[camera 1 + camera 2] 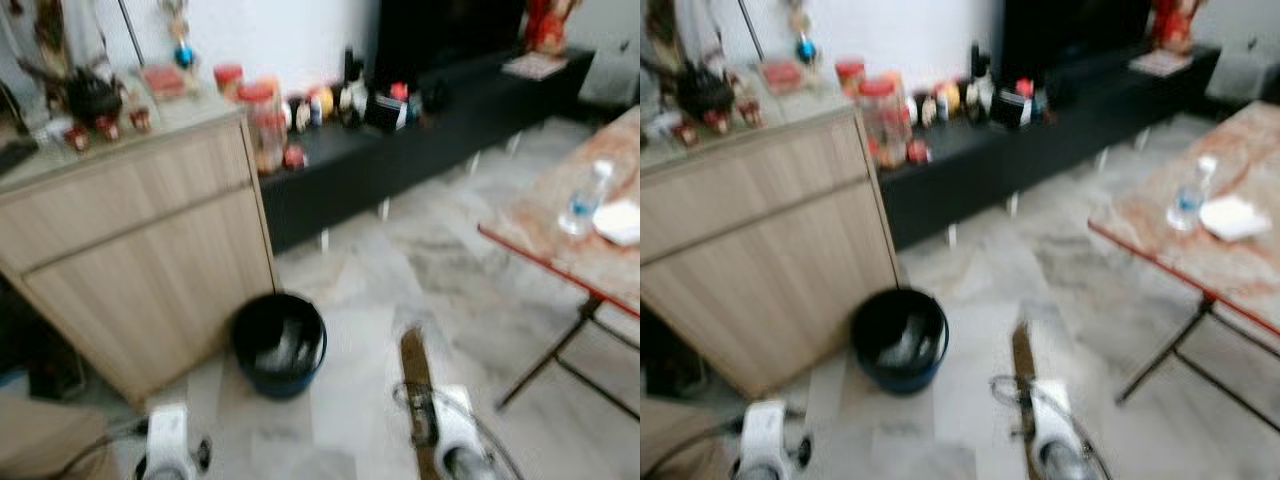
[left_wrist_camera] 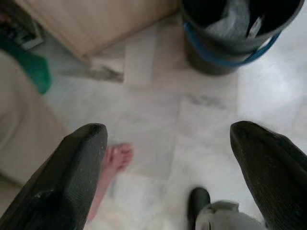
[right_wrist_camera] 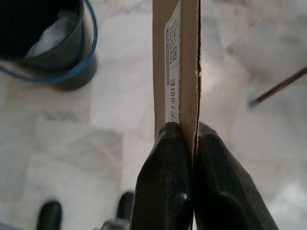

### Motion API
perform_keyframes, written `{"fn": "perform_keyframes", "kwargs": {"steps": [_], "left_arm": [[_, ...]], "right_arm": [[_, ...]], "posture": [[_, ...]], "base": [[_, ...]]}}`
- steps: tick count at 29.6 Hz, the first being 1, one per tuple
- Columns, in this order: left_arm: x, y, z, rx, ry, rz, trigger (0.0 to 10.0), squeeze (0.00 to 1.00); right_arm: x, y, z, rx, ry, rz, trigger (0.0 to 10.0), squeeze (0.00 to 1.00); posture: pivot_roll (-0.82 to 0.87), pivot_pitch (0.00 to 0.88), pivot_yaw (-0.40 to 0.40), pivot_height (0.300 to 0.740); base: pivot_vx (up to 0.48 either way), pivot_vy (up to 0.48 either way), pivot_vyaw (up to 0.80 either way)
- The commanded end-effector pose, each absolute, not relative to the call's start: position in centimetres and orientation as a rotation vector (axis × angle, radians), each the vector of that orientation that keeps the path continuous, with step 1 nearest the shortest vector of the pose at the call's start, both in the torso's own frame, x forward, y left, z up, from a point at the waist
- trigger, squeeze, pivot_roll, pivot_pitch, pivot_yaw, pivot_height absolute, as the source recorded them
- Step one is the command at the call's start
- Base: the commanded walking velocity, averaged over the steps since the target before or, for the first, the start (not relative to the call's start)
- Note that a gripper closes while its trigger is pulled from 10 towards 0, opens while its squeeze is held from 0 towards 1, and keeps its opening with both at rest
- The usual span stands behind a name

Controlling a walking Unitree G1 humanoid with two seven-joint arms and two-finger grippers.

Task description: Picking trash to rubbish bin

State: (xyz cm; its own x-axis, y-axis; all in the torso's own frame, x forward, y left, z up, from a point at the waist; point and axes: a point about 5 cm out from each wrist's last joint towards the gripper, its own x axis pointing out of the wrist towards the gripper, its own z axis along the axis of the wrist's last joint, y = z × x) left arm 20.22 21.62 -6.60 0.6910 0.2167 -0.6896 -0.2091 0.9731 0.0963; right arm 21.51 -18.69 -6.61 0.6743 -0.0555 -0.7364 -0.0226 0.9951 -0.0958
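Note:
A dark round rubbish bin (image 1: 279, 343) with a blue rim stands on the marble floor beside a wooden cabinet; pale trash lies inside it. My right gripper (image 3: 192, 136) is shut on a flat brown piece of cardboard (image 3: 176, 62) with a white barcode label. In the eye views the cardboard (image 1: 414, 372) points forward, to the right of the bin. My left gripper (image 2: 168, 139) is open and holds nothing, high above the floor near the bin (image 2: 240, 28).
The light wooden cabinet (image 1: 130, 240) stands left of the bin. A long black low unit (image 1: 420, 130) with small items runs along the wall. A folding table (image 1: 590, 240) with a plastic bottle (image 1: 583, 198) is at right. A person's bare foot (image 2: 112, 163) rests below my left gripper.

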Motion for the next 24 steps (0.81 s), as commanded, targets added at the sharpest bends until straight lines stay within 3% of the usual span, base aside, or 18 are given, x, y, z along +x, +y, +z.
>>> {"fn": "perform_keyframes", "kwargs": {"steps": [1, 6, 16, 24], "left_arm": [[20.3, 22.5, -6.3, 0.013, 0.764, 0.277, 10.0, 0.00], [20.3, 22.5, -6.4, 0.012, 0.765, 0.280, 10.0, 0.00], [19.4, 23.4, -6.6, 0.022, 0.779, 0.301, 10.0, 0.00], [19.6, 23.5, -6.5, 0.038, 0.775, 0.283, 10.0, 0.00]], "right_arm": [[22.4, -17.4, -6.2, -0.091, 0.806, 0.027, 10.0, 0.00], [22.2, -17.3, -6.3, -0.104, 0.811, 0.039, 10.0, 0.00], [21.7, -16.7, -6.7, -0.093, 0.826, 0.053, 10.0, 0.00], [22.0, -16.7, -6.5, -0.091, 0.819, 0.051, 10.0, 0.00]], "posture": [[0.08, 0.007, -0.001, 0.740], [0.09, 0.000, -0.001, 0.740], [0.10, 0.000, 0.008, 0.740], [0.10, 0.000, 0.026, 0.740]], "base": [[0.465, 0.000, 0.00], [0.466, 0.000, 0.00], [0.469, 0.000, 0.64], [0.467, 0.000, 0.00]]}}
